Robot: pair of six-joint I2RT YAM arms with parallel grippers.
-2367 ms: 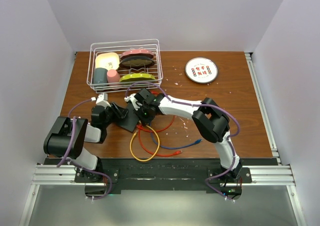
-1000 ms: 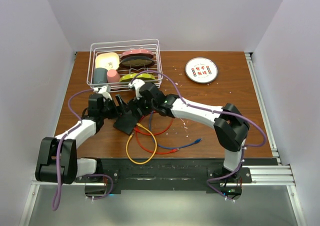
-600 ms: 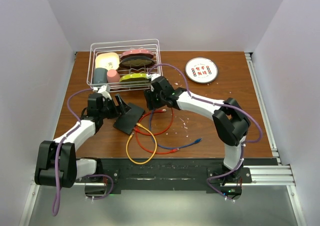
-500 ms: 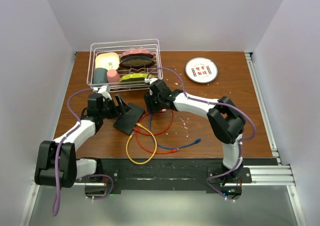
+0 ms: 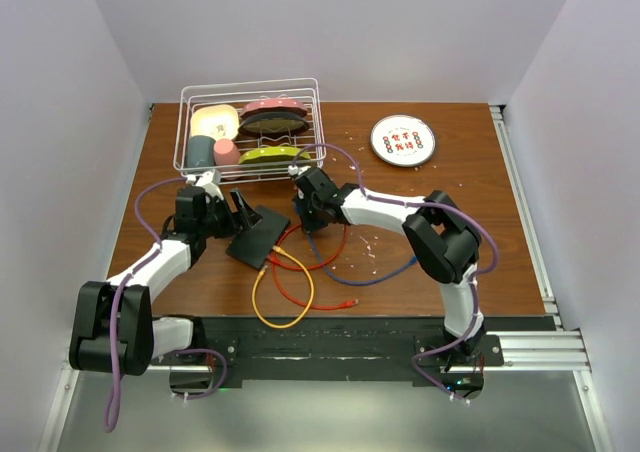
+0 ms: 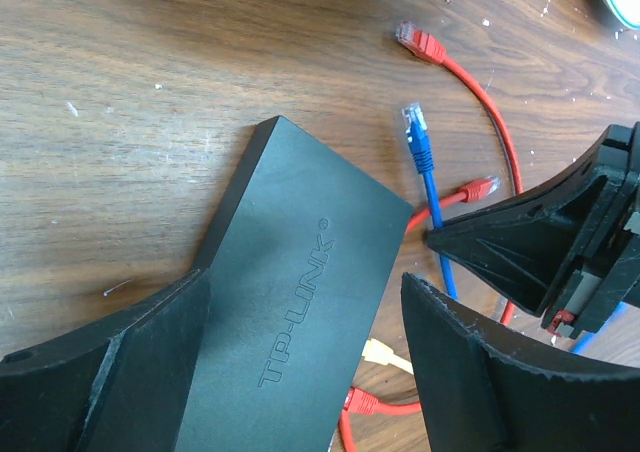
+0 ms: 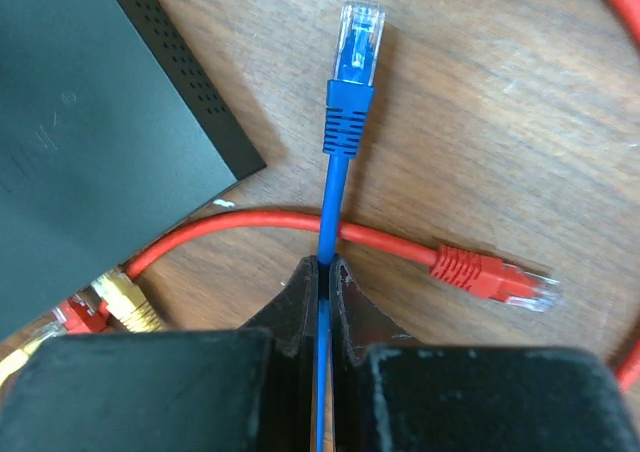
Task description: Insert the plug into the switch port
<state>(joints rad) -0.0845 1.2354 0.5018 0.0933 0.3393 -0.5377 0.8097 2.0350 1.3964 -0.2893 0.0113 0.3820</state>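
The switch [image 6: 300,302] lies flat on the counter [image 6: 120,122] between the spread fingers [image 6: 120,362] of the left pincer [image 6: 305,297]. One finger stands clear of its edge, where a yellow plug [image 6: 385,356] shows in the gap. The right pincer [image 7: 322,272] is clamped on the blue cable [image 7: 335,187] a little behind the plug [image 7: 357,42] — the plug sits just beside the switch's corner, in no port. The blue cable crosses a red cable [image 7: 260,222].

Blue cable [image 7: 340,162], loose before, now in the right hand [image 7: 322,272], its plug [image 7: 358,32] near the switch [image 6: 290,302].
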